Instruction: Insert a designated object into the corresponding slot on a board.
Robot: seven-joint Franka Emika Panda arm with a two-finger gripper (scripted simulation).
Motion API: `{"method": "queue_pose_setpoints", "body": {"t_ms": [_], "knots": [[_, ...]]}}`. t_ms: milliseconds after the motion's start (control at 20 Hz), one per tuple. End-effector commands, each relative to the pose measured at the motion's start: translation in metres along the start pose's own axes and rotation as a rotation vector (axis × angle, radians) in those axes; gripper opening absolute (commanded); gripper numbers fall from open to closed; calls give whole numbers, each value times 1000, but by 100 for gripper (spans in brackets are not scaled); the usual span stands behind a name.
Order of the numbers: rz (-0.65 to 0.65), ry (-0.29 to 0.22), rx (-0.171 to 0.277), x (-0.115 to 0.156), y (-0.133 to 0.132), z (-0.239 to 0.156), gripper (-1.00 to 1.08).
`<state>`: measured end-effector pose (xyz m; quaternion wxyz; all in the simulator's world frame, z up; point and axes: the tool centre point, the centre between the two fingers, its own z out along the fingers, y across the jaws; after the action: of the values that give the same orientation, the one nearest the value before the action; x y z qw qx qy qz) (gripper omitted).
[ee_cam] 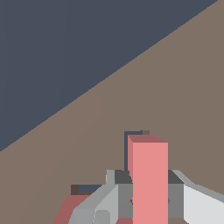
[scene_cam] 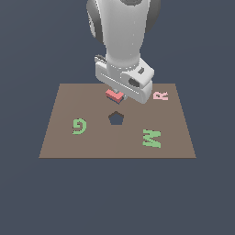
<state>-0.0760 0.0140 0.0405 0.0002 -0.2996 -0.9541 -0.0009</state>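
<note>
Claw: the claw (ee_cam: 148,199) is clamped on the red L block (ee_cam: 149,175), a finger on each side of its long arm, as the wrist view shows.
Red L block: held low over the far middle of the brown board (scene_cam: 64,137), mostly hidden under the hand in the exterior view, only a red corner (scene_cam: 114,95) showing.
Slot: a dark L-shaped recess (ee_cam: 127,151) peeks out just beside the block's edge, so block and slot are nearly but not quite lined up.
Step in hand: seating the L, by my judgement.
How to do it well: nudge sideways until no dark rim shows unevenly, keep the block square to the recess, lower slowly, release only once it sits flush.
Avoid: the pentagon recess (scene_cam: 116,118) nearby.
</note>
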Motion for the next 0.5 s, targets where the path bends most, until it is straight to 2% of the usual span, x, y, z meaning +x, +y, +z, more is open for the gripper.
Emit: {"method": "queue_pose_setpoints", "body": {"t_ms": [0, 450], "knots": [[-9, 0, 0, 1, 0, 0, -100], [-8, 0, 1, 1, 0, 10, -100]]}}
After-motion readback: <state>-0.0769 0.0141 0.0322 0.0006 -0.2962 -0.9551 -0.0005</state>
